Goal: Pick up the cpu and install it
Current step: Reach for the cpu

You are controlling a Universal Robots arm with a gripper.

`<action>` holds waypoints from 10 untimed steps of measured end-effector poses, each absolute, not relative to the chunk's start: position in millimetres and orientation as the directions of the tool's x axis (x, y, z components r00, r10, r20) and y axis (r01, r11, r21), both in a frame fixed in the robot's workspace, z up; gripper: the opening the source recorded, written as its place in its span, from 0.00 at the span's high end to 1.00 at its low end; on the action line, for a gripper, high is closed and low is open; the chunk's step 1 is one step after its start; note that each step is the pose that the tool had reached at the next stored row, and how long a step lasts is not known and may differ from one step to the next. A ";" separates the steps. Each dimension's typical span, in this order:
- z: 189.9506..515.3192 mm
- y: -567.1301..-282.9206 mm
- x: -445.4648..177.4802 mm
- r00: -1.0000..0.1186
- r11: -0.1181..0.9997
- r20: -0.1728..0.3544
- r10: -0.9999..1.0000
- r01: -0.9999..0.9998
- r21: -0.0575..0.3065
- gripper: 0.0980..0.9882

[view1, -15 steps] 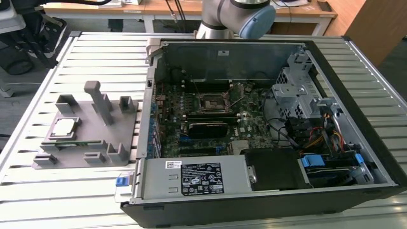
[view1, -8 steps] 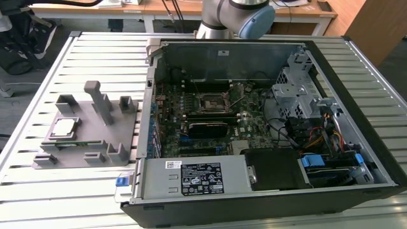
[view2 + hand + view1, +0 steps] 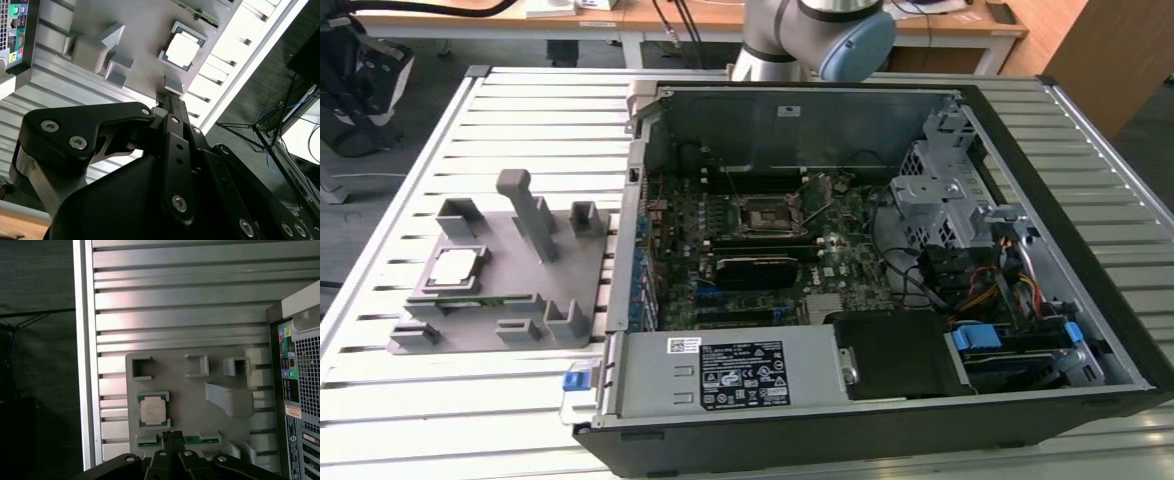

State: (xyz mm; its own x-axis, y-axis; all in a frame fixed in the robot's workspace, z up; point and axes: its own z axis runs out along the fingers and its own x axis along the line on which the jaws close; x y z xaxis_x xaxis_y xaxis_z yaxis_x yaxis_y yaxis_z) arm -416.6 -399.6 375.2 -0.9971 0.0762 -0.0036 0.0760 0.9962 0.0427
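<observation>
The cpu (image 3: 454, 266), a small square chip with a shiny silver top, lies flat in a recess of the grey plastic fixture (image 3: 523, 272) on the slatted table, at the exterior view's left. Both wrist views look down on it from well above: the cpu (image 3: 152, 410) (image 3: 182, 49) rests in its recess on the fixture (image 3: 190, 400) (image 3: 145, 30). My gripper (image 3: 172, 434) (image 3: 170, 97) is shut with nothing in it, its black fingers pressed together, apart from the chip. The dark square socket (image 3: 765, 212) sits on the motherboard inside the open computer case.
A thin green memory stick (image 3: 200, 440) lies in a slot of the fixture beside the cpu. The open case (image 3: 881, 420) fills the table's middle and right, with cables and a drive cage. The arm (image 3: 817, 40) rises behind the case. Upright fixture posts (image 3: 520, 205) stand near the chip.
</observation>
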 end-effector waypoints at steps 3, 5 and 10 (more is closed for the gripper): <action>375.0 -399.6 -422.1 -0.997 0.996 -0.003 0.076 0.076 0.043 0.99; 374.8 -399.6 -424.8 -0.997 0.996 -0.003 0.076 0.076 0.043 0.99; 373.6 -399.7 -428.7 -0.997 0.996 0.001 0.076 0.076 0.043 0.99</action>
State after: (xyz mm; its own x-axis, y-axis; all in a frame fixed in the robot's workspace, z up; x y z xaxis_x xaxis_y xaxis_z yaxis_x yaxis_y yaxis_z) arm -428.7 -399.7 373.6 -0.9971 0.0762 0.0009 0.0761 0.9962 0.0425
